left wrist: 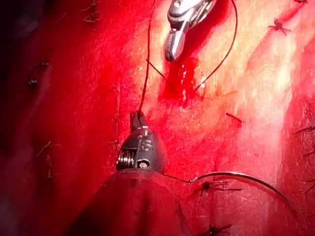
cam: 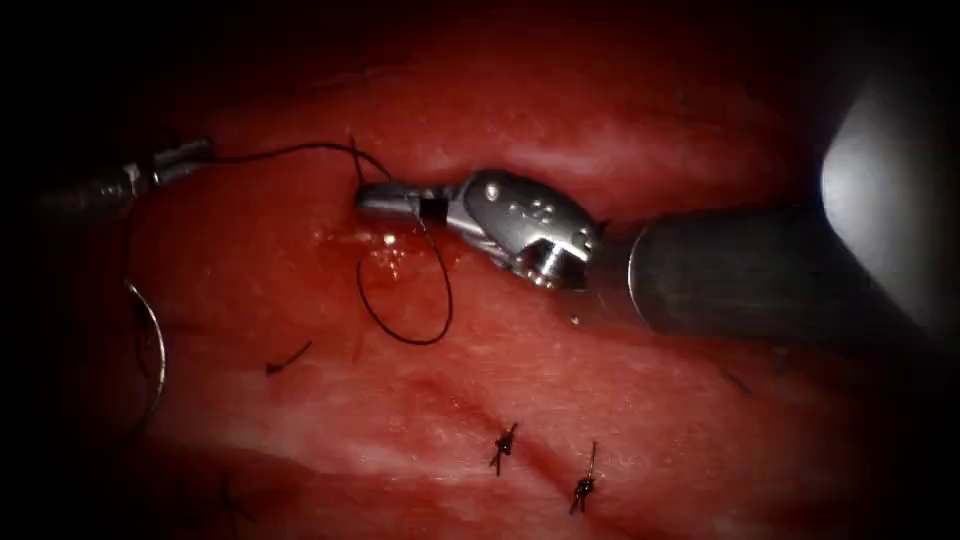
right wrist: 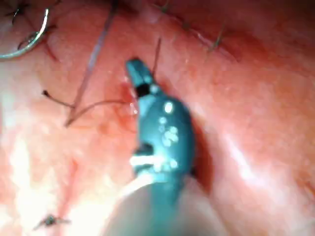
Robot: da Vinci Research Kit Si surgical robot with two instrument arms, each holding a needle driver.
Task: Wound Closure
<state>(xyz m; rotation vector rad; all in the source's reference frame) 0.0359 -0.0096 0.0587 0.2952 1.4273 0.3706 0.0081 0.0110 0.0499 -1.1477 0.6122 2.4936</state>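
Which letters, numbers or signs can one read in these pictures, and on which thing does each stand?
"S": on the left tool, on its dark wrist housing, seen in the left wrist view.
Raised dots on the right tool: a pattern, not readable text.
Tissue, thread, needle: no text.

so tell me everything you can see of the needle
The needle is a thin, curved, silvery metal arc lying free on the tissue at the far left of the endoscope view, well apart from the right tool. Neither tool holds it. Thread trails from one end. Whether its tip is in the tissue, I cannot tell.
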